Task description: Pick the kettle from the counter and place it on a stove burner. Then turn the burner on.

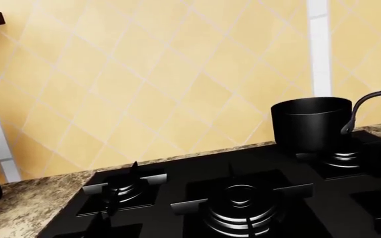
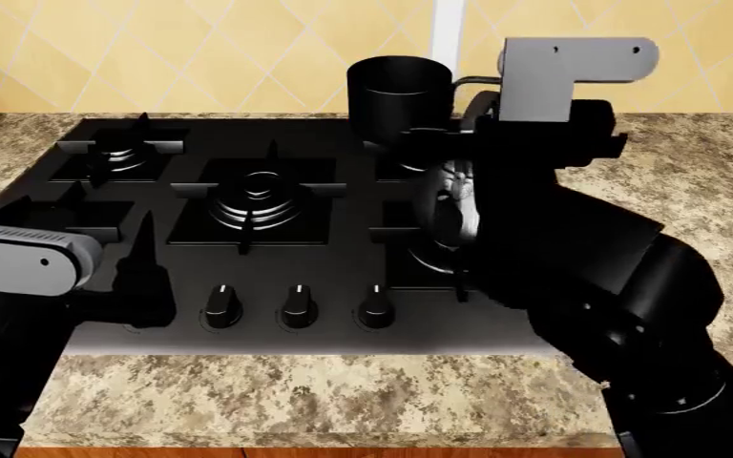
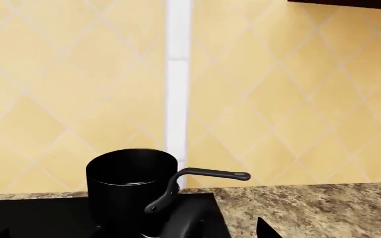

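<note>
The glossy dark-grey kettle (image 2: 453, 202) shows only partly, at the front right stove burner (image 2: 408, 260). My right arm covers the rest of it. Whether it rests on the grate I cannot tell. My right gripper (image 2: 479, 126) is over the kettle's top. In the right wrist view one black fingertip (image 3: 265, 229) stands well off to the side, apart from the dark glossy kettle top (image 3: 170, 229), so the jaws look open. My left gripper (image 2: 144, 256) hovers over the cooktop's front left corner. It holds nothing, and its gap is hidden. The granite counter (image 2: 341, 401) surrounds the cooktop.
A black saucepan (image 2: 399, 91) with a long handle sits on the back right burner. The large multi-ring burner (image 2: 255, 202) is in the middle, and a smaller one (image 2: 122, 151) is at the back left. Three knobs (image 2: 297, 307) line the cooktop's front. A tiled wall stands behind.
</note>
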You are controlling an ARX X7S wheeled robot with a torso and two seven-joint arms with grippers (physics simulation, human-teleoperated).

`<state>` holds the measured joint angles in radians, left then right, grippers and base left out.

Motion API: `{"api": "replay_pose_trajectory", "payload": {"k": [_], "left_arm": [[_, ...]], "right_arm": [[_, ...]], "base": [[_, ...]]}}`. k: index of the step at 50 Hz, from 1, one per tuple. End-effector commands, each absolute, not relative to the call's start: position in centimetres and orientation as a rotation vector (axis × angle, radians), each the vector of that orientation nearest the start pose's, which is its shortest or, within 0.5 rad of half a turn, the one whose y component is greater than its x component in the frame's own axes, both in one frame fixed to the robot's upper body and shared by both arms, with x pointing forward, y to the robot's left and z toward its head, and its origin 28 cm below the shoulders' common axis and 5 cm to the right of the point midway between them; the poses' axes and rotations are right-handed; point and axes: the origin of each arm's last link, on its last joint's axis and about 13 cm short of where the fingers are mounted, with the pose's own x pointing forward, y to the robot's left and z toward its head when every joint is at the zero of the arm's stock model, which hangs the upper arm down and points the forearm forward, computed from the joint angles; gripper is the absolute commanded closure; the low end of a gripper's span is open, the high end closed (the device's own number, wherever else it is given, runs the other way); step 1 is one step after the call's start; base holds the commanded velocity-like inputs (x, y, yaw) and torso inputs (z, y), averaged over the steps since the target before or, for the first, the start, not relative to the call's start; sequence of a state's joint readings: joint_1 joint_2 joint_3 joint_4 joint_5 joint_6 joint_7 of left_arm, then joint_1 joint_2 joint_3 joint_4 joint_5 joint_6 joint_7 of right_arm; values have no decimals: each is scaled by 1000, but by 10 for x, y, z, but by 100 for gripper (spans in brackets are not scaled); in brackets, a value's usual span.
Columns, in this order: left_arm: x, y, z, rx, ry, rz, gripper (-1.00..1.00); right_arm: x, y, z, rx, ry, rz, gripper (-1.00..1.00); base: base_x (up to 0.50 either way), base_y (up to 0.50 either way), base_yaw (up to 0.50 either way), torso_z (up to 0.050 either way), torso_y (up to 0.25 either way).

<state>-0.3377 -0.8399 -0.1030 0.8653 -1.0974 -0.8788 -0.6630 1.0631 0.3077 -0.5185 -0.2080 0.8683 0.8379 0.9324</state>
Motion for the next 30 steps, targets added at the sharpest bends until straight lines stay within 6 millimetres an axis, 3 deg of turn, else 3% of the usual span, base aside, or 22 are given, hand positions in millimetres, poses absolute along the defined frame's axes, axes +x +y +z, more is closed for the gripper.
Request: {"api": "replay_pose_trajectory", "payload": {"k": [1, 11, 21, 30], "left_arm": [[179, 273, 219, 182, -118, 17, -100], [178, 273, 222, 181, -124, 20, -100], [178, 272, 222, 183, -124, 16, -100], [179, 271, 221, 182, -124, 14, -100]], "right_arm": [[262, -62, 269, -39, -138, -60, -100], [217, -73, 267, -35, -77, 56, -100], [180, -80, 246, -35, 40, 179, -100], [164, -84, 228, -22, 101, 231, -100]], "base": [[0, 0, 0, 0, 0], [0, 0, 0, 0, 0], [0, 0, 0, 0, 0], [0, 0, 0, 0, 0]]}}
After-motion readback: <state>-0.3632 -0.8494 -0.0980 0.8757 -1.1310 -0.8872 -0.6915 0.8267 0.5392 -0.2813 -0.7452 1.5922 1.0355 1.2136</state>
